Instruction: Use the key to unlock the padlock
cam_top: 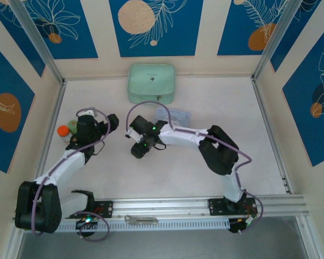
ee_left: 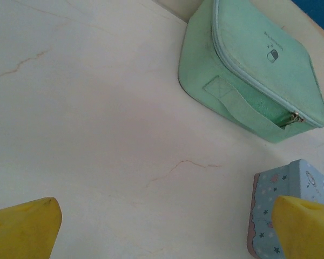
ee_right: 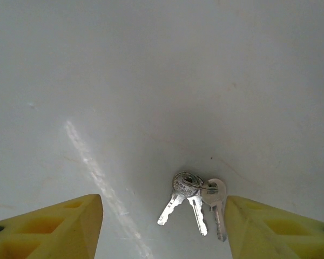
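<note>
The left gripper [ee_left: 162, 234] hung wide open over the table [ee_left: 97, 108], holding nothing, a green pouch [ee_left: 248, 65] and a blue tin [ee_left: 278, 181] ahead. The right gripper [ee_right: 162, 226] stood low, jaws apart either side of the keys [ee_right: 197, 197], which lay flat on the table nearer one finger [ee_right: 275, 226], not yet gripped. A good pinch probably needed centring first, then closing across the heads by the ring [ee_right: 186, 181], leaving a blade free.
</note>
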### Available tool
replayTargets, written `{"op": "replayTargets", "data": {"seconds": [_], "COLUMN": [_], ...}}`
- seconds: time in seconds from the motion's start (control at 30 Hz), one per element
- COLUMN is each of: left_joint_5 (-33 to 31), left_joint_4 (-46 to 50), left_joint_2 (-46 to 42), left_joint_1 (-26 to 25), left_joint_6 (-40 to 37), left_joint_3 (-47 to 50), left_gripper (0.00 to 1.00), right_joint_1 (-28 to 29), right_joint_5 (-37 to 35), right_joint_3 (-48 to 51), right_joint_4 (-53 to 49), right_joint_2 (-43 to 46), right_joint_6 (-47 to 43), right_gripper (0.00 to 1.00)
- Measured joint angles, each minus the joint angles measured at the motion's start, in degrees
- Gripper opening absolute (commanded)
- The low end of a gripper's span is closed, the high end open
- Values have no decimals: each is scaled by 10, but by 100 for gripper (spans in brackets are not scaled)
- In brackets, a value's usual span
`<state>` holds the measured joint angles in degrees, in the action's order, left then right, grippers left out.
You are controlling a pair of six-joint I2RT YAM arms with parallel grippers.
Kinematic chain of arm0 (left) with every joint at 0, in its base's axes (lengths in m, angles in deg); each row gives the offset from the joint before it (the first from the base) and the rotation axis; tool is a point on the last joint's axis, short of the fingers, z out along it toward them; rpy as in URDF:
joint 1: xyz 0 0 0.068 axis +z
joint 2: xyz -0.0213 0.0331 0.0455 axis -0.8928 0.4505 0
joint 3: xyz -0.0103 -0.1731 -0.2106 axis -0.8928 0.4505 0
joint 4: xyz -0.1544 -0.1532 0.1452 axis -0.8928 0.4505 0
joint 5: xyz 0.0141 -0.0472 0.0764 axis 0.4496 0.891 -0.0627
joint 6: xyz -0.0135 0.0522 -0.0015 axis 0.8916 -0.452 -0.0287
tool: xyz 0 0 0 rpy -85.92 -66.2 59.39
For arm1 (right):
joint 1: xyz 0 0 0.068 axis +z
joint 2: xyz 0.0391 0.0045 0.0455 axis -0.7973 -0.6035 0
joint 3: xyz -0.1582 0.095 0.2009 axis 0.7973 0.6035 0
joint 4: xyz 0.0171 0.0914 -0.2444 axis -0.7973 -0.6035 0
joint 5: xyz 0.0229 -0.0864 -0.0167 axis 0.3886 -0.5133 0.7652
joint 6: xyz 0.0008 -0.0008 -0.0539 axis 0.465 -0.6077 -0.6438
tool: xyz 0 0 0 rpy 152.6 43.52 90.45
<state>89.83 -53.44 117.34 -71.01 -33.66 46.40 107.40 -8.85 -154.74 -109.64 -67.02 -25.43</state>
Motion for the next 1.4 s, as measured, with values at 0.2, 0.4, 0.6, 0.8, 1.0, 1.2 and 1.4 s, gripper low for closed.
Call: {"op": "replayTargets", "data": {"seconds": [0.2,0.4,0.6,0.8,1.0,1.2,1.4], "left_joint_5": [-5,-6,3,7,6,1,0], "left_joint_4": [15,20,21,23,24,24,24], "left_joint_2": [-41,-46,-39,-42,-52,-52,-52], "left_joint_1": [18,22,22,22,23,23,23], "left_joint_6": [0,0,2,11,15,15,15], "left_joint_3": [23,24,24,24,24,24,24], "left_gripper": [99,99,99,99,99,99,99], "right_joint_1": [7,31,38,38,57,76,47], "right_joint_5": [1,1,-23,-28,-8,47,50], "right_joint_3": [-6,-8,-33,-45,-68,-87,-97], "right_joint_4": [-57,-62,-57,-52,-49,-35,-29], "right_joint_2": [-15,-25,-46,-58,-71,-73,-64], "right_joint_6": [32,110,157,174,198,220,176], "right_gripper": [66,67,67,67,67,67,64]}}
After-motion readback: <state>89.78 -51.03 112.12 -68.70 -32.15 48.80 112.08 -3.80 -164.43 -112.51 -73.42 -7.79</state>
